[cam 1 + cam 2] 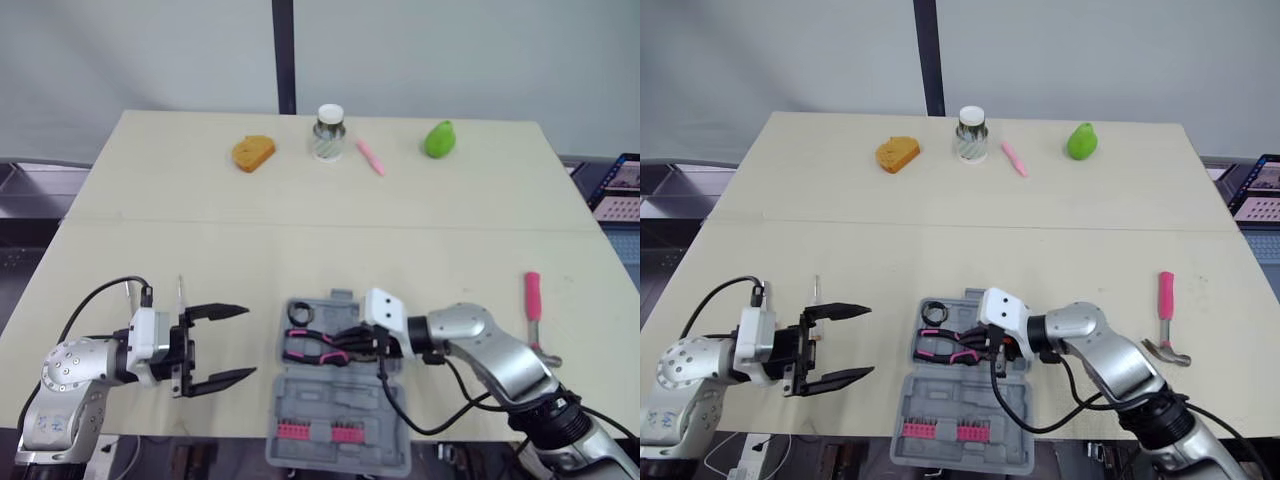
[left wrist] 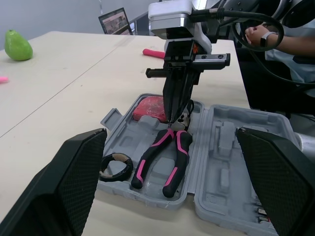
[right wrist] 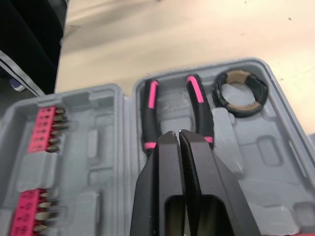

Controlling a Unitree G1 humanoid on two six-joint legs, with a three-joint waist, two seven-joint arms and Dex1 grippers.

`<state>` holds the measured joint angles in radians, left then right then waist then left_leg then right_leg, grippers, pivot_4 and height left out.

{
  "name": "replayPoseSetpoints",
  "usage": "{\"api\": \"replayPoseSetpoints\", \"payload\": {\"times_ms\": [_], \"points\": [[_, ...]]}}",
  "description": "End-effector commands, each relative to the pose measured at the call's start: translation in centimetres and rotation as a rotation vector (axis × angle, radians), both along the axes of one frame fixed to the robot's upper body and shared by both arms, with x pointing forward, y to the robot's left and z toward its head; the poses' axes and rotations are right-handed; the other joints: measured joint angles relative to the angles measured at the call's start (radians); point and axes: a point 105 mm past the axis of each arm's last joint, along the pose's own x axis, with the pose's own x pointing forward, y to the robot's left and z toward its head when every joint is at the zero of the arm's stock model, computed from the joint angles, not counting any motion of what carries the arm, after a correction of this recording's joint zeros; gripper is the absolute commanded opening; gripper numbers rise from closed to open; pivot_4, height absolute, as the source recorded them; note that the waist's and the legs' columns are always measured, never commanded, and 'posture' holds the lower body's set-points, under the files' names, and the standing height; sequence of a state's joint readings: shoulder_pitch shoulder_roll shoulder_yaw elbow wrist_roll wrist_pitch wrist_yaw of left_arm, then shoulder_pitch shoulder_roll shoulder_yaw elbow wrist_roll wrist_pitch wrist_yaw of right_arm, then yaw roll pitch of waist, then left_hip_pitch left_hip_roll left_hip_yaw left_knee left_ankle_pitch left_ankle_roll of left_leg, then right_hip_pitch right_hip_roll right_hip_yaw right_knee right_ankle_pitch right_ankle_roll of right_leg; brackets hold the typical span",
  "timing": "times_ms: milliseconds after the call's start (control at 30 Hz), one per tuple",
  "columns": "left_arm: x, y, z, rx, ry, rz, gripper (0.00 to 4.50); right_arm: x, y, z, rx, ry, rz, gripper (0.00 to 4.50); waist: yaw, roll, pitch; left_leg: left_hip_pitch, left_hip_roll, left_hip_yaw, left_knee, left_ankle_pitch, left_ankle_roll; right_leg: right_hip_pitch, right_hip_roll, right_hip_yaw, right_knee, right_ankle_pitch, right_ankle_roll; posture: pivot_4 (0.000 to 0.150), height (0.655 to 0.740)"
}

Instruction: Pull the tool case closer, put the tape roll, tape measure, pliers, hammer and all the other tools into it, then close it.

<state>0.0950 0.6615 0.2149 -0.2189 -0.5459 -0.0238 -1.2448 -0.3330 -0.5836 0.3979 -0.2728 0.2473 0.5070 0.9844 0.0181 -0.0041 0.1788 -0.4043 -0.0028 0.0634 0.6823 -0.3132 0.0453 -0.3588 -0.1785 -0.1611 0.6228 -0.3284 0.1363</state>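
Where the tool case lies: tool case [image 1: 310, 395] at 6 o'clock on the surface [image 1: 300, 250], lid open flat toward the robot.
Inside it: tape roll [image 1: 299, 314] in the far-left pocket; pliers [image 2: 149, 161] just beside it, handles pointing to 9 o'clock; pink bit rows [image 1: 320, 431] in the lid.
Right gripper: right gripper [image 3: 178, 132] has its fingers pressed together, tips down at the pliers' head.
Left gripper: left gripper [image 1: 250, 342] has its fingers spread wide, at 8 o'clock, apart from the case.
Hammer: hammer [image 1: 533, 297] at 4 o'clock, outside the case.
Far edge: jar [image 1: 329, 132] at 12 o'clock.
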Motion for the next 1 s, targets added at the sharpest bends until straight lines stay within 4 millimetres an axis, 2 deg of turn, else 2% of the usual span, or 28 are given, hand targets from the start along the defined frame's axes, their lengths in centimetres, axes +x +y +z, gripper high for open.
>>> {"api": "replayPoseSetpoints", "payload": {"times_ms": [33,533,867,1000], "points": [[0.0,0.0,0.5,-0.001,-0.020,0.000,4.50,-0.3,0.6,-0.1,0.021,-0.011,0.042,0.04,-0.001,0.000,0.000,0.000,0.000,0.000,0.000,0.000,0.000,0.000,0.000,0.000,0.000,0.000,0.000,0.150,0.6950],[-0.2,-0.1,1.2,0.009,-0.022,0.015,4.50,-0.4,1.2,-2.5,0.029,0.026,0.062,0.04,-0.002,0.000,0.000,0.000,0.000,0.000,0.000,0.000,0.000,0.000,0.000,0.000,0.000,0.000,0.000,0.150,0.6950],[-0.1,-0.1,1.2,0.010,-0.024,0.018,4.50,-0.3,0.4,-5.4,-0.065,0.051,0.040,0.04,-0.010,0.000,0.000,0.001,0.000,0.000,0.000,0.000,0.000,0.000,0.000,0.000,0.001,0.000,0.000,0.150,0.6950],[-0.1,-0.2,1.3,0.010,-0.024,0.018,4.50,-0.4,0.3,-5.9,-0.079,0.062,0.040,0.04,-0.011,0.000,0.000,0.001,0.000,0.000,0.000,0.000,0.000,0.001,0.000,0.000,0.001,0.000,0.000,0.150,0.6950]]}}
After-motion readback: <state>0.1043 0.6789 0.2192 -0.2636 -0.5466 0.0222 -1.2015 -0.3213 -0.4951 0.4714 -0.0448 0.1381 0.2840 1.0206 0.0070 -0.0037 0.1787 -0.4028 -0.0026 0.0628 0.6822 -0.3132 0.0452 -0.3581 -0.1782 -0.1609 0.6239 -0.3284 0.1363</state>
